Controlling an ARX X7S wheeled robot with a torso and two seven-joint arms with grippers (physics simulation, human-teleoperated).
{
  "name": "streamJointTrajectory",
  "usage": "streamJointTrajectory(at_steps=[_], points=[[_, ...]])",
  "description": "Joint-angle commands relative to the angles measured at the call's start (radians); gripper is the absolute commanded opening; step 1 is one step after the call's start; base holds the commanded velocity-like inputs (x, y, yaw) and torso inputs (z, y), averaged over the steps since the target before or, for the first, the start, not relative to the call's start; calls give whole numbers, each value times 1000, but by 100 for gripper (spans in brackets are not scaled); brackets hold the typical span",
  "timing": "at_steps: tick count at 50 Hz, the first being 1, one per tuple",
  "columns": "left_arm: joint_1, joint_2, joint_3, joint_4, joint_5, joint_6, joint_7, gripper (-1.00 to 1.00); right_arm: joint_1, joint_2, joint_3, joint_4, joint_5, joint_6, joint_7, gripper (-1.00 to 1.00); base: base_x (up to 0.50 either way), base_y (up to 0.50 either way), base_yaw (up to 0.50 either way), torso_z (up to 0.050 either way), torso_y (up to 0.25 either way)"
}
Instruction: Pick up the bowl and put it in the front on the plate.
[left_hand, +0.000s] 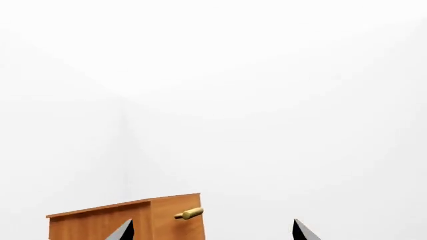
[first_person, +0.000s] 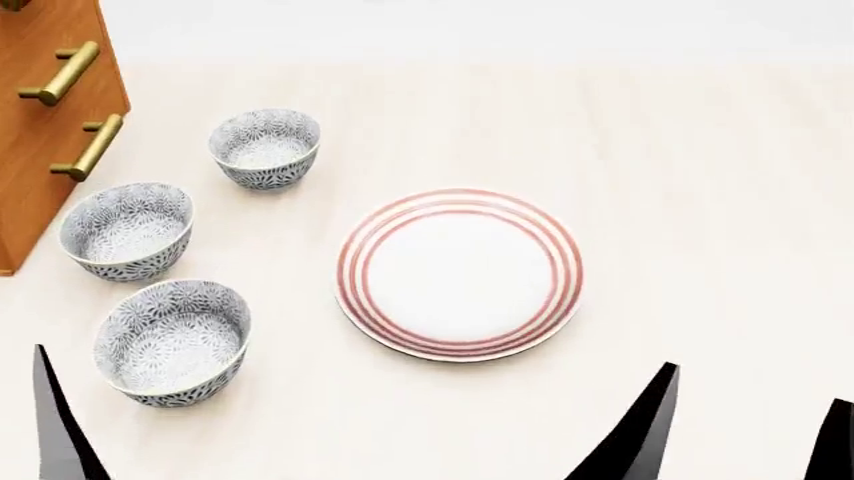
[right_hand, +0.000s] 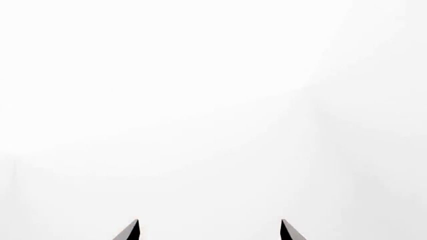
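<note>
Three alike bowls, white with a grey-blue floral pattern, stand in a column on the left in the head view: the nearest bowl (first_person: 174, 340), a middle bowl (first_person: 127, 230) and a far bowl (first_person: 266, 148). The plate (first_person: 461, 273), white with three red rings, lies at the centre and holds nothing. My left gripper (left_hand: 213, 232) is open and empty; one of its fingers (first_person: 56, 430) shows just left of the nearest bowl. My right gripper (first_person: 741, 435) is open and empty, right of and nearer than the plate. Neither wrist view shows a bowl or the plate.
A wooden cabinet (first_person: 40, 120) with brass handles (first_person: 60, 72) stands at the far left beside the bowls; the left wrist view also shows the cabinet (left_hand: 127, 222). The pale tabletop (first_person: 694, 150) extends to the right and behind the plate.
</note>
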Motion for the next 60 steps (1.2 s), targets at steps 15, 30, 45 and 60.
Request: streamJointTrajectory(at_steps=[15, 30, 45, 60], points=[[14, -10, -9, 56, 32, 16, -26, 100, -2, 20, -10, -54, -9, -14, 22, 100, 500, -110, 0, 0, 0], [11, -21, 5, 63, 27, -1, -34, 100, -5, 33, -23, -58, -21, -11, 39, 100, 500, -110, 0, 0, 0], [9, -32, 19, 64, 26, -15, -44, 100, -7, 44, -35, -53, -30, -15, 53, 100, 500, -110, 0, 0, 1], [9, -43, 34, 57, 18, -17, -53, 100, -13, 56, -55, -50, -38, -26, 57, 100, 497, -110, 0, 0, 0]])
